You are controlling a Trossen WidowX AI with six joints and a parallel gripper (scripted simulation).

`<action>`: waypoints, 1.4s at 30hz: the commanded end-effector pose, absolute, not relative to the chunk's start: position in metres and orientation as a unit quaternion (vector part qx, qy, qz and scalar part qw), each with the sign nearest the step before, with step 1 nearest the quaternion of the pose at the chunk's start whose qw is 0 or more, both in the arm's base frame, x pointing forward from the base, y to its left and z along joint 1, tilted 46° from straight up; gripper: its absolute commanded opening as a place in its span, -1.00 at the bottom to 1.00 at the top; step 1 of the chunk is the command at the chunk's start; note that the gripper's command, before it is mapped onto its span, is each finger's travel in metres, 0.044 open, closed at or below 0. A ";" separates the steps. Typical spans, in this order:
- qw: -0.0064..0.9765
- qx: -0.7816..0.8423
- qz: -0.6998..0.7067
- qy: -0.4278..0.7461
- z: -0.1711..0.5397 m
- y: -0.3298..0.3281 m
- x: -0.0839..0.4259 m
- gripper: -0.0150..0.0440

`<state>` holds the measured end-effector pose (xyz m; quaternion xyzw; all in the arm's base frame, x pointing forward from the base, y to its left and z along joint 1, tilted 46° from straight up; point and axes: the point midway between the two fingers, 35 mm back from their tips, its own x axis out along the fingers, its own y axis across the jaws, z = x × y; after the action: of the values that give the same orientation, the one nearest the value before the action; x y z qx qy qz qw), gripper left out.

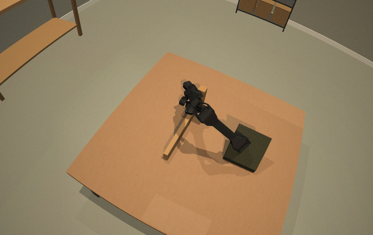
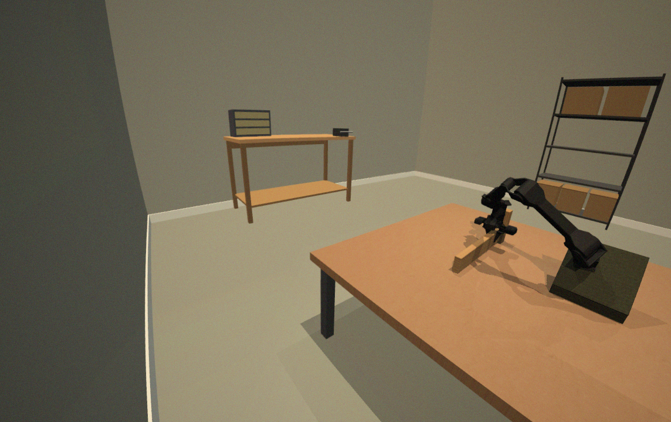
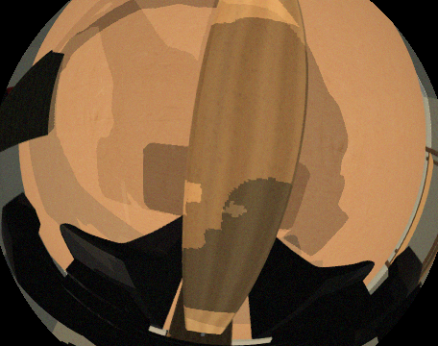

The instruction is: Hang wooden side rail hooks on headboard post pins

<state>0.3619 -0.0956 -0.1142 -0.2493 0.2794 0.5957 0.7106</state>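
The wooden side rail (image 1: 176,137) (image 2: 467,256) (image 3: 250,96) runs from its far end, low at the table (image 1: 117,140) (image 2: 390,262), to the headboard post. I cannot tell whether the far end touches the table. My gripper (image 2: 496,235) (image 3: 223,218) is shut on the rail near its post end, one finger on each side. The post (image 1: 203,88) (image 2: 508,214) stands upright just beyond the gripper, mostly hidden by the arm in the top view. In the wrist view, the rail's near end reaches a dark brown surface, probably the post. Hooks, slot and pins cannot be made out.
The arm's dark base plate (image 1: 256,151) (image 2: 621,278) lies on the table, to the right of the rail. The arm reaches from it across to the post. A workbench (image 2: 285,139) and a shelf rack (image 2: 603,118) stand away from the table.
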 end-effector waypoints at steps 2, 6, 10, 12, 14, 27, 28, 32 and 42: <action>0.713 -0.250 0.591 0.282 -0.115 -0.099 0.362 -0.49; 0.713 -0.250 0.591 0.282 -0.115 -0.099 0.362 -0.49; 0.713 -0.250 0.591 0.282 -0.115 -0.098 0.362 -0.49; 0.713 -0.250 0.591 0.282 -0.116 -0.098 0.362 -0.49; 0.713 -0.250 0.591 0.282 -0.116 -0.098 0.362 -0.49; 0.711 -0.249 0.595 0.279 -0.116 -0.095 0.362 0.04; 0.711 -0.249 0.595 0.279 -0.116 -0.095 0.362 0.13; 0.711 -0.249 0.595 0.279 -0.116 -0.095 0.362 0.49; 0.713 -0.250 0.591 0.282 -0.088 -0.123 0.356 1.00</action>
<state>0.3558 -0.1124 -0.0982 -0.2433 0.2833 0.5946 0.7120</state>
